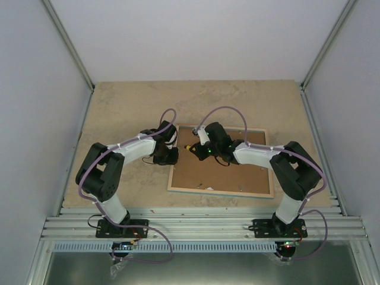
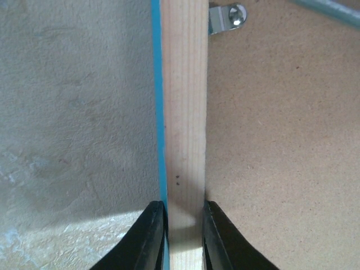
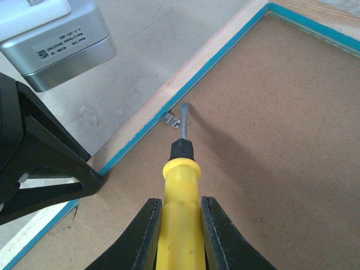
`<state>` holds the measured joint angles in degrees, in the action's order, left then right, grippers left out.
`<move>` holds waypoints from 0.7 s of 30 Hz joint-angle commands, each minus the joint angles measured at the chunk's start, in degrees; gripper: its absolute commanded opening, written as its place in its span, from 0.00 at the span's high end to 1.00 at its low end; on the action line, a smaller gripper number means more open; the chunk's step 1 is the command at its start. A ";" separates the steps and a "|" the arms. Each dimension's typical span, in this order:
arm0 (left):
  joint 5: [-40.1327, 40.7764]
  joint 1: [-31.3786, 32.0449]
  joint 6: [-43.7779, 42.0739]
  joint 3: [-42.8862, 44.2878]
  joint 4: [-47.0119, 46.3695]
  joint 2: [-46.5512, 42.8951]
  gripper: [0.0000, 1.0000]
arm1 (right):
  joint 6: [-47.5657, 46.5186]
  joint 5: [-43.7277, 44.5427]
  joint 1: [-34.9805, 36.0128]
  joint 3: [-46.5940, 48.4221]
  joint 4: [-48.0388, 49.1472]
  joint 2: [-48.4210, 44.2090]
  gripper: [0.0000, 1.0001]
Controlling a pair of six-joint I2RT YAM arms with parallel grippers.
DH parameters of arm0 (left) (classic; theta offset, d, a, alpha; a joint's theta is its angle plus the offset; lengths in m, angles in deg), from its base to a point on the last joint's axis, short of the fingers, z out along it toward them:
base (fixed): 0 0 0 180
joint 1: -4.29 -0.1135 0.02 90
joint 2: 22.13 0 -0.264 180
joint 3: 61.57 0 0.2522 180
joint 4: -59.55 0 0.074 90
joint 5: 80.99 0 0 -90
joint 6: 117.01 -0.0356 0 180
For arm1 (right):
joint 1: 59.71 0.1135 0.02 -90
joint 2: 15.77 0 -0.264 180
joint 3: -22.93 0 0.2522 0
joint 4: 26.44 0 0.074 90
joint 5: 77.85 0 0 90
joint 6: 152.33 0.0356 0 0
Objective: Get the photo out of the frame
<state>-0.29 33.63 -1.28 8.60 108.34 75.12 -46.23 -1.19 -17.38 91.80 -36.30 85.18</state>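
Note:
The frame (image 1: 237,178) lies face down on the table, brown back board up, with a pale wood rail and a turquoise edge (image 2: 183,112). The photo is hidden beneath the board. My left gripper (image 1: 172,155) (image 2: 184,211) is shut on the frame's left rail, one finger on each side. My right gripper (image 1: 199,148) (image 3: 180,205) is shut on a yellow-handled screwdriver (image 3: 180,225). The screwdriver's metal tip rests at a small metal clip (image 3: 171,120) on the board beside the left rail. That clip (image 2: 228,17) also shows at the top of the left wrist view.
The beige stone-patterned table (image 1: 119,107) is walled in grey at the back and both sides. The left arm's black fingers and silver wrist camera (image 3: 56,39) crowd the rail close to the screwdriver. Small metal clips (image 1: 205,187) sit near the frame's near edge.

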 commanded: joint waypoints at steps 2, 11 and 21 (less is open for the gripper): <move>0.17 0.20 -0.11 0.11 -0.14 0.40 0.83 | -1.06 -1.67 0.65 1.53 -0.66 1.27 1.00; 0.10 0.18 -0.16 -0.19 -0.31 0.04 0.88 | -1.64 -1.98 1.48 1.74 -2.52 1.56 1.00; 0.09 0.12 -0.12 -0.54 -0.62 0.04 0.89 | -2.92 -1.74 2.49 1.67 -5.66 0.74 0.99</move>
<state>-0.31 33.65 -1.28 8.60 108.36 75.10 -47.76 -1.80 -16.20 92.72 -38.10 85.75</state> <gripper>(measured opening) 0.179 0.178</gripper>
